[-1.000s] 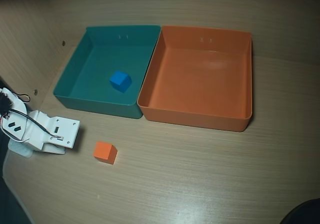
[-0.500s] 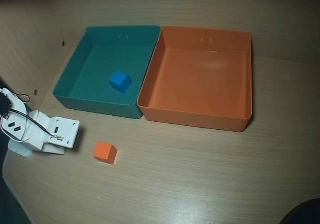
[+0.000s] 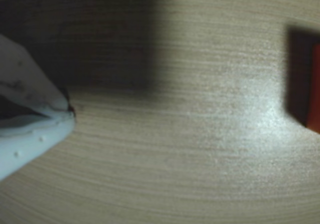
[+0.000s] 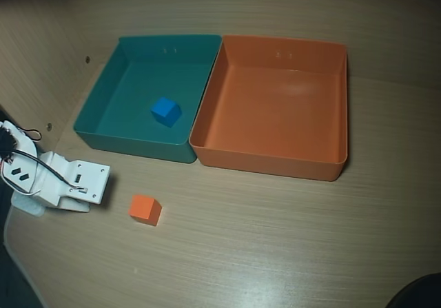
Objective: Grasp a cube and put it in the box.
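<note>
The small orange cube [image 4: 145, 209] lies on the wooden table in the overhead view, in front of the teal tray. In the wrist view only a sliver of the cube [image 3: 315, 86] shows at the right edge. The box [image 4: 274, 155], a large shallow orange tray, stands at the back right with nothing in it. My white gripper [image 4: 102, 185] rests low at the table's left edge, a short way left of the cube and apart from it. In the wrist view the gripper [image 3: 70, 113] enters from the left, its two tips meeting, shut on nothing.
A teal tray [image 4: 131, 142] stands against the box's left wall and holds a blue cube [image 4: 165, 111]. Bare wooden table [image 4: 275, 239] stretches in front of both trays. A dark object [image 4: 417, 293] sits at the bottom right corner.
</note>
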`<action>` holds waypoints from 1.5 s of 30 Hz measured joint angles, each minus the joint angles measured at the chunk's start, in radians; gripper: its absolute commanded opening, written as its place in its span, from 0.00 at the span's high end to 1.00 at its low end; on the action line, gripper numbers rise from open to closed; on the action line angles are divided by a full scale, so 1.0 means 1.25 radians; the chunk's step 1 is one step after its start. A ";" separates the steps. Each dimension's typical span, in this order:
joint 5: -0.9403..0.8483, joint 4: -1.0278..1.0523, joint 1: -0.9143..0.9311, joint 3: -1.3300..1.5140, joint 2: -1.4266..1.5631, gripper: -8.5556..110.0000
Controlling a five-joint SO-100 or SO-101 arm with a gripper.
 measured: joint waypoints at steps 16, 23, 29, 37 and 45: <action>0.000 0.000 -0.009 0.000 0.000 0.96; 0.000 0.000 -0.009 0.000 0.000 0.96; 0.000 0.000 -0.004 0.000 0.000 0.96; 0.000 0.001 -0.004 0.000 0.000 0.97; 0.000 0.002 0.000 -0.044 -0.043 0.97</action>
